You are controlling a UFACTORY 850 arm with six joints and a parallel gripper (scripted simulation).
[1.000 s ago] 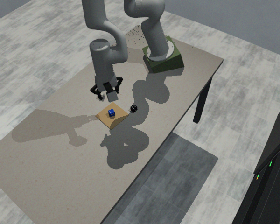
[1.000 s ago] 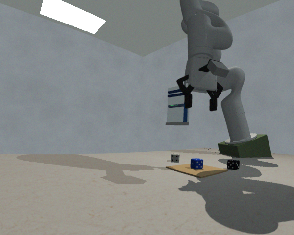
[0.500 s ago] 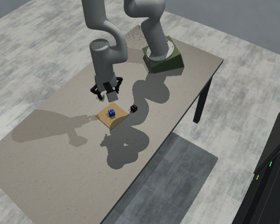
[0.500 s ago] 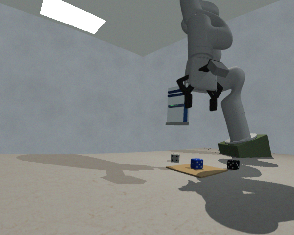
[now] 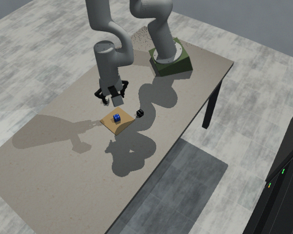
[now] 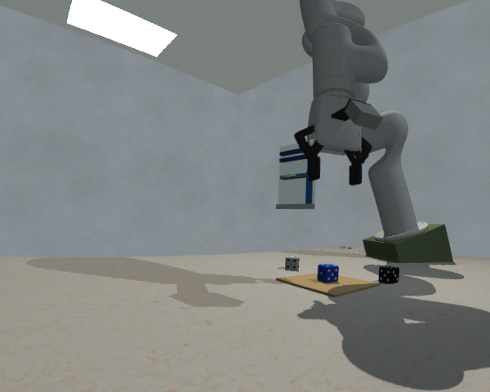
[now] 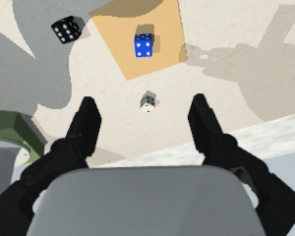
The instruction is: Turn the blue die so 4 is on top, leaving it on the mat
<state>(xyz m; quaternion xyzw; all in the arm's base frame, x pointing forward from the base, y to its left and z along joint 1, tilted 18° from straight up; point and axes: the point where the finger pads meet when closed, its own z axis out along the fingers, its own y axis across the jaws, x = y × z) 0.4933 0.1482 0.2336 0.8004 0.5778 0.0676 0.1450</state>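
Observation:
The blue die (image 5: pixel 116 117) lies flat near the middle of the tan mat (image 5: pixel 117 122), fully on it. It also shows in the exterior view (image 6: pixel 327 273) and the wrist view (image 7: pixel 144 45), where its top face shows several white pips. The mat (image 6: pixel 327 284) lies flat on the table. My gripper (image 5: pixel 114 97) (image 6: pixel 334 177) hangs high above the table behind the mat, open and empty. In the wrist view the open fingers frame a grey die (image 7: pixel 147 101) far below.
A black die (image 5: pixel 139 112) (image 6: pixel 388 273) sits on the table to the right of the mat. The grey die (image 6: pixel 291 263) sits just behind the mat, hidden by the arm in the top view. The green arm base (image 5: pixel 170 59) stands at the back.

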